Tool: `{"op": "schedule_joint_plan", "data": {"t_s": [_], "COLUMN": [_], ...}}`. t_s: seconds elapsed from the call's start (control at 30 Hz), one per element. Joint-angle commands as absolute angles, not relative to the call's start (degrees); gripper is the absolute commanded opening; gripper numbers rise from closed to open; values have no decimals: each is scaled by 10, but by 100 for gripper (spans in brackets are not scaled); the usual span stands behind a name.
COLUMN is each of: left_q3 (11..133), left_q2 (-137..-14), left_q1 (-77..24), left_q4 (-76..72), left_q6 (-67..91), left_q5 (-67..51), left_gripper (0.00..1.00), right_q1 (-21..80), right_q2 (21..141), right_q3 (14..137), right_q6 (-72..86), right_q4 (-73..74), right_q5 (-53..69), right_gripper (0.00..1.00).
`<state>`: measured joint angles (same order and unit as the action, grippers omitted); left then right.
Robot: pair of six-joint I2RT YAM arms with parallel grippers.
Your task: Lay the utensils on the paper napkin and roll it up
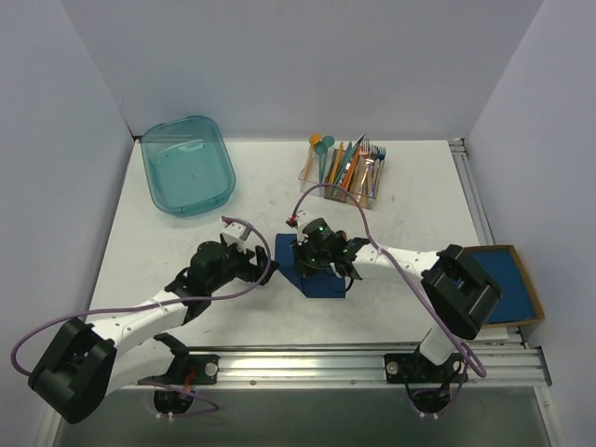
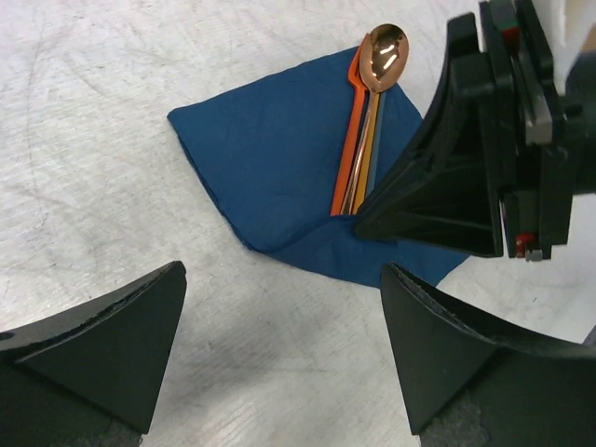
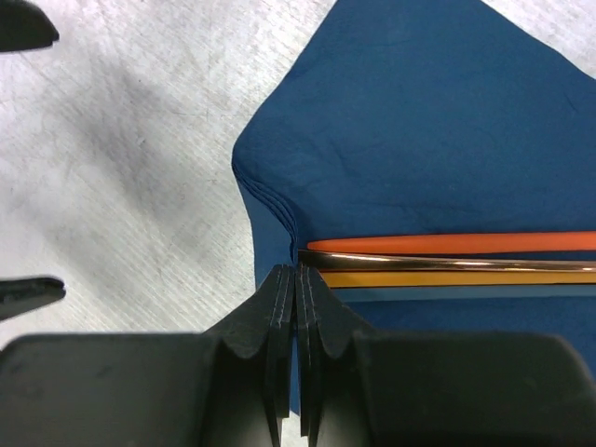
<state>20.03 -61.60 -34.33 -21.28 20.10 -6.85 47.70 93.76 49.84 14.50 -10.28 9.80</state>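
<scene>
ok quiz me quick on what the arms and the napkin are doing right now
1. True or false: the left gripper is holding the paper napkin.
2. Where do the utensils lie? A: in the teal tub. B: on the paper napkin. C: on the bare table.
3. Fill the gap: the right gripper is ___ on the edge of the paper napkin, beside the utensils' handle ends.

Key
1. False: it is open, empty and hovers beside the paper napkin.
2. B.
3. Shut.
</scene>
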Motion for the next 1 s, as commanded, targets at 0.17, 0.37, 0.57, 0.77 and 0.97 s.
{"op": "schedule_joint_plan", "data": {"t_s": [0.17,0.37,0.57,0.77,0.97], "left_q3": [202,221,243,268,280], "left_q2": [-651,-681,-741,-788,-809], "left_q1": [-368,-392,-429,-442,-444], "left_q4": [-302,-291,-303,-300,-296], "left_q6": [120,84,77,55,44], "left_q5": [-126,-145,-97,-73,-62], "left_gripper": [97,95,91,87,83], "right_q1": [459,452,443,436,435], "right_q2": [952,952,951,955,958], "right_q3": [482,473,471,475,475], "right_q6": [153,155,155,154,154], "right_q4": [-140,-154,-160,-161,-164], "right_q5": [126,126,132,135,132], "right_gripper": [1,2,2,2,2]}}
